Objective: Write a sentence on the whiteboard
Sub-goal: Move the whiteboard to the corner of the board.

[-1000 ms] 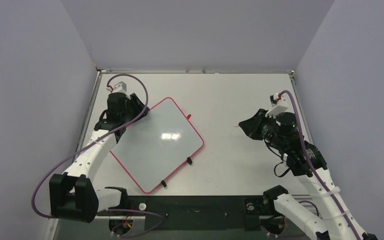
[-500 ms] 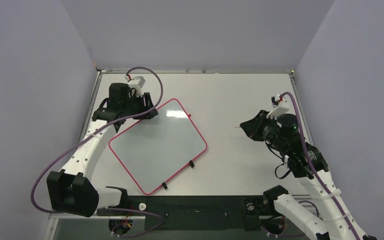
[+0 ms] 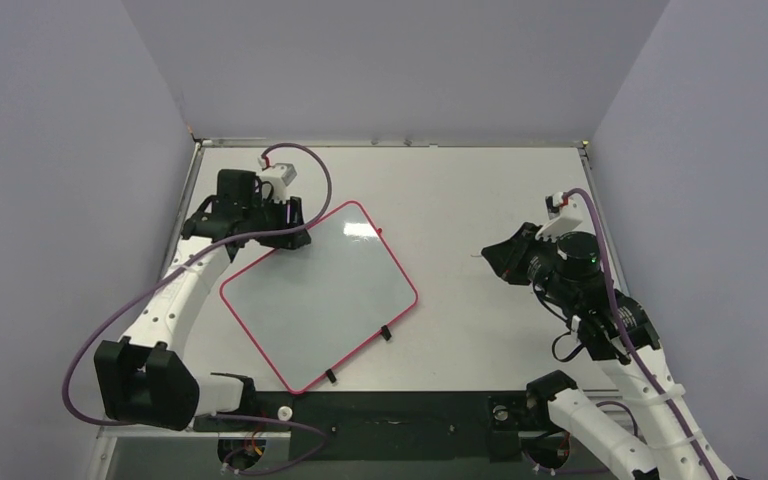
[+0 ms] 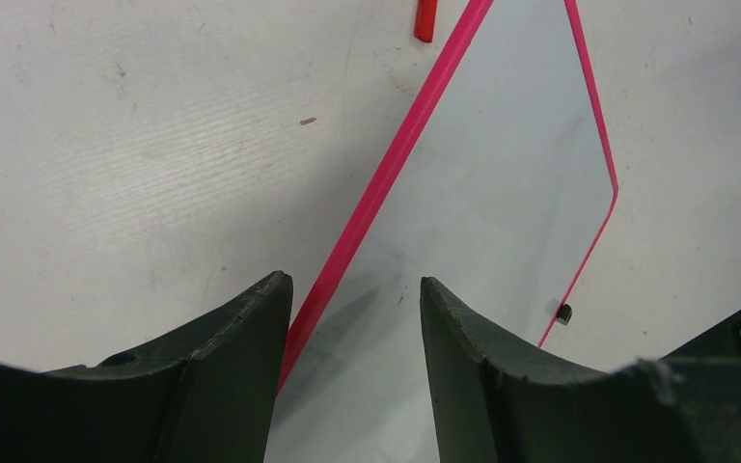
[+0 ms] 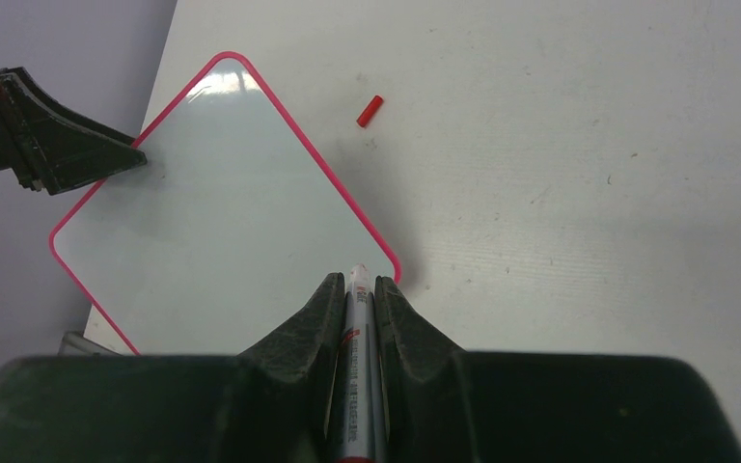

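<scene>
The whiteboard [image 3: 320, 300] is held up, left of centre over the tabletop [image 3: 480, 190]. It's turned like a diamond, with its long axis running from lower left up to upper right. Its face is bare, nothing written yet. Over its upper-left long edge is the left gripper [image 3: 295, 235]. In the left wrist view its jaws stand wide on either side of the pink rim, holding the board by it. Just off the top corner lies a small red cap [image 3: 377, 232].

Now look right: the right gripper [image 3: 488, 255] hangs right of centre, apart from the board and pinched narrow on a marker [image 5: 355, 386] whose tip aims left. So the board lies to the left of that tip, its right-hand corner nearest. My read is that the right arm must reach left and down onto the white face, while the left arm is best placed to steady the rim.
</scene>
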{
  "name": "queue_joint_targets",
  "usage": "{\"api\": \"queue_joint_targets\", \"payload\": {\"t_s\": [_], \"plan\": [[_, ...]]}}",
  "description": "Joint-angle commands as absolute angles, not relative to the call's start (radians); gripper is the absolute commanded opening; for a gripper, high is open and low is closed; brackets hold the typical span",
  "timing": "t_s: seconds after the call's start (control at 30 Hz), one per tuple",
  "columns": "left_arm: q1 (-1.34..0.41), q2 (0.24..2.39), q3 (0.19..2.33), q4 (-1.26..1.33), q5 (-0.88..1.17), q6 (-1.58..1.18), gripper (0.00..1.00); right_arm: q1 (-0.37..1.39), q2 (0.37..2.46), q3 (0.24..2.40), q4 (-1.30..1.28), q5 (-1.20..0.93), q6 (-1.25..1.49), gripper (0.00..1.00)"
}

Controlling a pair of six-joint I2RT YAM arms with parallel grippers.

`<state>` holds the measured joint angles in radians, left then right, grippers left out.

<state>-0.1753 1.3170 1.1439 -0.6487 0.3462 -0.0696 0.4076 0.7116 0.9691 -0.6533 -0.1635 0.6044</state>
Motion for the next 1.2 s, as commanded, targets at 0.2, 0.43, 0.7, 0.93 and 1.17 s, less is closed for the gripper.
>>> {"api": "queue_joint_targets", "payload": {"t_s": [0.2,0.43,0.7,0.93,1.17], "plan": [[-0.157,1.338,1.229,-0.786,0.49,-0.026,0.49,0.413,0.728,0.962,-0.622,-0.193,0.592,0.0],[-0.172,1.44,1.238,-0.811,0.462,-0.015,0.5,0.414,0.734,0.969,-0.621,-0.2,0.586,0.0],[-0.174,1.48,1.255,-0.82,0.588,-0.006,0.46,0.414,0.738,0.98,-0.631,-0.195,0.578,0.0],[-0.184,1.425,1.205,-0.75,0.762,-0.059,0.07,0.414,0.748,0.987,-0.646,-0.188,0.569,0.0],[-0.227,1.383,1.127,-0.624,0.86,-0.114,0.0,0.414,0.75,0.974,-0.643,-0.186,0.578,0.0]]}}
